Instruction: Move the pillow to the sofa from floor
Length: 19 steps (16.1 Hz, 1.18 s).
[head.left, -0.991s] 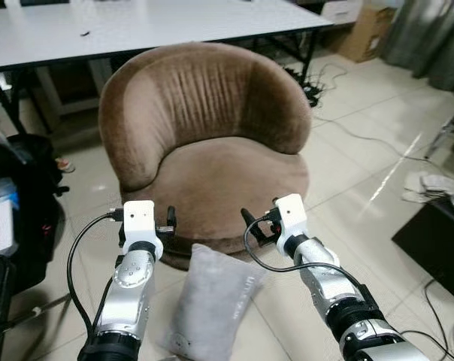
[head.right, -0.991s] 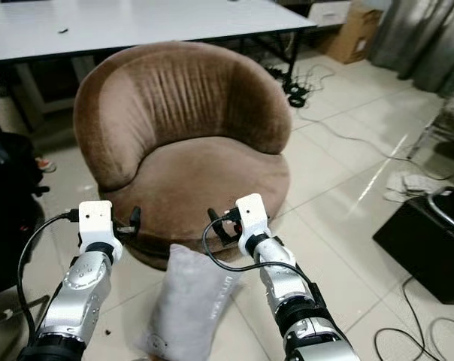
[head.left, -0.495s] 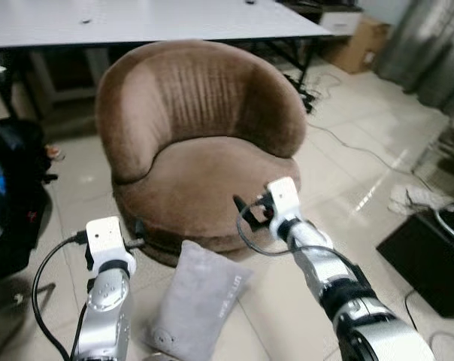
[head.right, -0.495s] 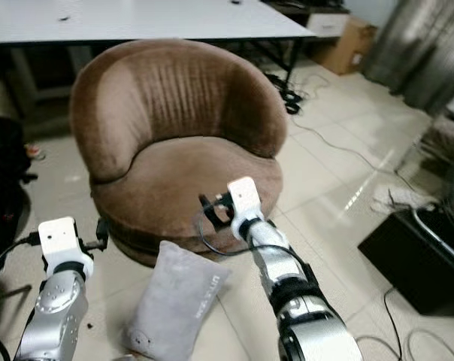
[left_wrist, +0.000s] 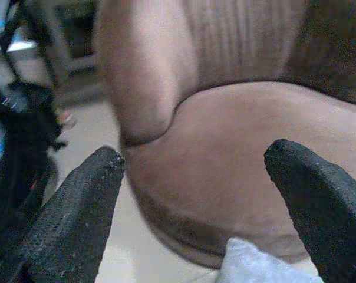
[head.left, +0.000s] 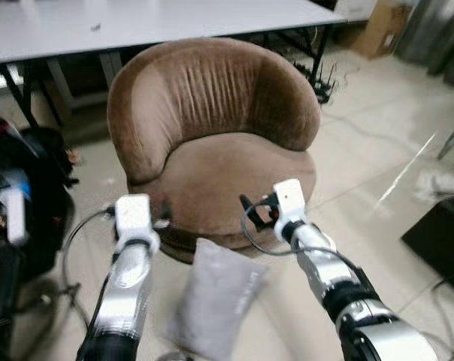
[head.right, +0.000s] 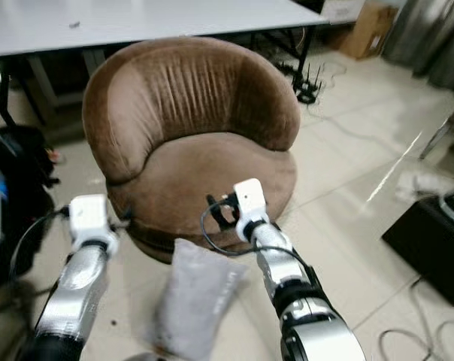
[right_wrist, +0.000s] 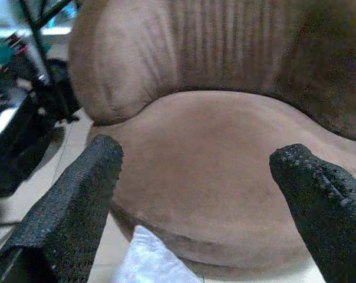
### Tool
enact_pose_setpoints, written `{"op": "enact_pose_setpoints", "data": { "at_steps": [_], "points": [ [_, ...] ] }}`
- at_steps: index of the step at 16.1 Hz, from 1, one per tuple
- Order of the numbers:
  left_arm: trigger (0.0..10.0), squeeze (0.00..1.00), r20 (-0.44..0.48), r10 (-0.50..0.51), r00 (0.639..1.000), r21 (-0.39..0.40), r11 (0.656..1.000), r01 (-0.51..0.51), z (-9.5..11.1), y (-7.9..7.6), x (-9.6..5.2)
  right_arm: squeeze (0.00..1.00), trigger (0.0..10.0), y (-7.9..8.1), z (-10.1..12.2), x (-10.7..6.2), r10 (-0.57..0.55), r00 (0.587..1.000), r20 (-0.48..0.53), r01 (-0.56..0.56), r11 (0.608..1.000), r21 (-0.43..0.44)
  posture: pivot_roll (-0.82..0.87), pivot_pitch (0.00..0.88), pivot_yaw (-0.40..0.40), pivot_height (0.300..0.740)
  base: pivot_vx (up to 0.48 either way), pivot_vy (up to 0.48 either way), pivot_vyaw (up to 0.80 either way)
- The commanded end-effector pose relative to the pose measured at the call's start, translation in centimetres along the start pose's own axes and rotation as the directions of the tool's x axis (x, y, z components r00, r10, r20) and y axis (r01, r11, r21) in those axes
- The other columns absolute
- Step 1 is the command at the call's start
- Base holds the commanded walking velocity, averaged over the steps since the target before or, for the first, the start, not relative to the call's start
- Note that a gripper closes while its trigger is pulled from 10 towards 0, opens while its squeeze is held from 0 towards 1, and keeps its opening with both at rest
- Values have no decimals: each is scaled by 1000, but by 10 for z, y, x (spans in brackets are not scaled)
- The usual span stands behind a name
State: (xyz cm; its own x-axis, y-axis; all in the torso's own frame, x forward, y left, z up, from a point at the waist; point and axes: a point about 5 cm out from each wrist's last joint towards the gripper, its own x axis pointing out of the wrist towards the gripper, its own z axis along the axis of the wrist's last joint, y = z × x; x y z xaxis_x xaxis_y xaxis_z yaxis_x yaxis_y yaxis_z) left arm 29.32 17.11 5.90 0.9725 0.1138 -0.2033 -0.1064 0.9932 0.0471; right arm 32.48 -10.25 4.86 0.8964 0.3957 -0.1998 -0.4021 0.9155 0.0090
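The pillow [head.left: 216, 297], grey and slack, is seen from the left eye lying on the tiled floor [head.left: 377, 158], touching the foot of the brown sofa [head.left: 212, 143], between the left tool [head.left: 165, 219] and the right tool [head.left: 251, 210]; a white desk [head.left: 159, 19] stands behind. In the left wrist view, the fingers [left_wrist: 78, 218] are spread wide above its far corner. In the right wrist view, the fingers [right_wrist: 66, 212] are likewise spread. It is judged light, soft and yielding, best gripped by its two long edges.
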Motion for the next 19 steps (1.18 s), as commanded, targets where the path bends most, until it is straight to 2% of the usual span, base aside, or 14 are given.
{"op": "enact_pose_setpoints", "data": {
  "at_steps": [1,5,9,15,19],
  "points": [
    [10000,0,-32,-24,999,19,1000,25,-6,-3,0,0,10000,-6,6,0,-34,999,36,34,999,3,-53,0,44,740,0,0,0],
    [10000,0,-41,-109,993,30,993,110,-2,-17,12,0,10000,-9,5,-4,-91,994,58,89,996,27,-140,0,120,740,0,0,0],
    [10000,0,-47,-162,986,41,986,164,-1,-25,17,0,10000,-10,-1,-10,-123,991,60,121,992,33,-199,0,167,740,0,0,0],
    [10000,0,-48,-199,979,40,979,201,0,-33,23,0,10000,-15,-1,-13,-156,986,64,154,988,31,-231,0,181,740,0,0,0],
    [10000,0,-40,-183,982,0,983,183,-3,-31,20,0,10000,-13,-1,-11,-141,989,46,140,990,17,-200,0,151,740,0,0,0]
  ]
}}
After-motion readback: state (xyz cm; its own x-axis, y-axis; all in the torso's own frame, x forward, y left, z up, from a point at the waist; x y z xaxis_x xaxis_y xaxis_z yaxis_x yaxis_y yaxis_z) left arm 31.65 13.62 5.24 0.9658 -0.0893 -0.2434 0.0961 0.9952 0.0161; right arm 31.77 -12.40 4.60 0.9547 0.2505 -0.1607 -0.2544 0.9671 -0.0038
